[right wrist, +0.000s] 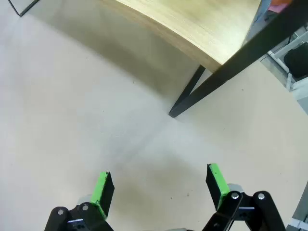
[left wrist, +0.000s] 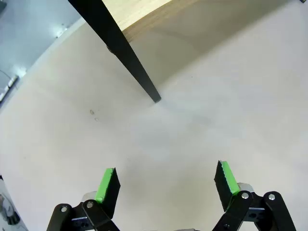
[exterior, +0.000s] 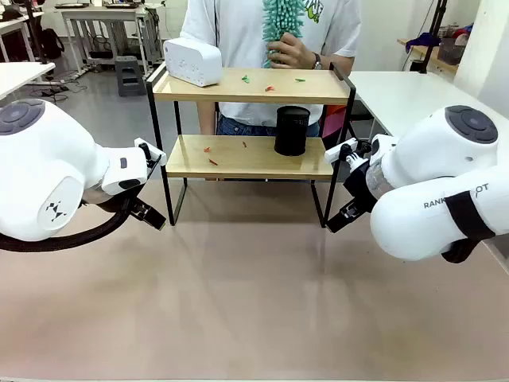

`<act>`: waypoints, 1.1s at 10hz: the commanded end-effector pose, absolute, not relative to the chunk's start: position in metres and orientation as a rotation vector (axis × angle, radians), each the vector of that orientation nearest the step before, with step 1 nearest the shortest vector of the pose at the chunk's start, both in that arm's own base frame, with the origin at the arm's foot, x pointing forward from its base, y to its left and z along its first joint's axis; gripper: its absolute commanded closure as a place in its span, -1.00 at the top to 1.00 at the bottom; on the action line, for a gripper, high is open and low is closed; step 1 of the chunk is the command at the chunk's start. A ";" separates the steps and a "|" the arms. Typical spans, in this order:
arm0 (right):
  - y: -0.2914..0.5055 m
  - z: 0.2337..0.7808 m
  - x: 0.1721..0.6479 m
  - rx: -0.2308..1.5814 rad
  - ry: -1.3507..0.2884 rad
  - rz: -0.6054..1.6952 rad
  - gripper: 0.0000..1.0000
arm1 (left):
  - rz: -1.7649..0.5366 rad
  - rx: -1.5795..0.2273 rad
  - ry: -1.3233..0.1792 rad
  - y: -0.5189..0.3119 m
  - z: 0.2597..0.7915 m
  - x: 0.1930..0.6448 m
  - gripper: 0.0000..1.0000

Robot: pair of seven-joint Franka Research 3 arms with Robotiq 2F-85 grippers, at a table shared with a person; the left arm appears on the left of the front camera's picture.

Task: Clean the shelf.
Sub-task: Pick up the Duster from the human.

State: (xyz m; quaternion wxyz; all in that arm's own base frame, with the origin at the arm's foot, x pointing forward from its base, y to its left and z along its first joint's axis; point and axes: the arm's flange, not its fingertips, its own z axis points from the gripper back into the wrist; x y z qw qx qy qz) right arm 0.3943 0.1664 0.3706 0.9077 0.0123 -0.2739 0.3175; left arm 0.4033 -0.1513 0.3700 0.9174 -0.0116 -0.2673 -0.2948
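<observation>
The shelf (exterior: 258, 165), two light wooden boards in a black frame, stands mid-table. Small red and green scraps (exterior: 245, 79) lie on both boards. A white box (exterior: 193, 61) sits on the top board's left end, and a black cylinder (exterior: 292, 130) stands on the lower board. Behind the shelf a person's hand (exterior: 293, 52) holds a teal fluffy duster (exterior: 282, 20) upright. My left gripper (exterior: 149, 213) hangs low by the shelf's left leg (left wrist: 126, 54), open and empty (left wrist: 167, 182). My right gripper (exterior: 343, 216) is low by the right leg (right wrist: 226, 72), also open and empty (right wrist: 159, 184).
The beige table top (exterior: 246, 294) stretches wide in front of the shelf. Both white arms flank the shelf closely. A white table (exterior: 406, 95) stands at the back right, with more tables farther behind on the left.
</observation>
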 end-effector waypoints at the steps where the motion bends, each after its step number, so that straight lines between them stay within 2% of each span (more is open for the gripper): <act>1: 0.166 0.371 0.394 0.025 -0.565 0.655 1.00 | -0.606 -0.024 -0.550 -0.151 0.370 0.403 1.00; 10: 0.166 0.371 0.394 0.025 -0.565 0.656 1.00 | -0.606 -0.024 -0.550 -0.151 0.370 0.403 1.00; 11: 0.166 0.392 0.377 0.017 -0.518 0.739 1.00 | -0.606 -0.024 -0.550 -0.151 0.370 0.403 1.00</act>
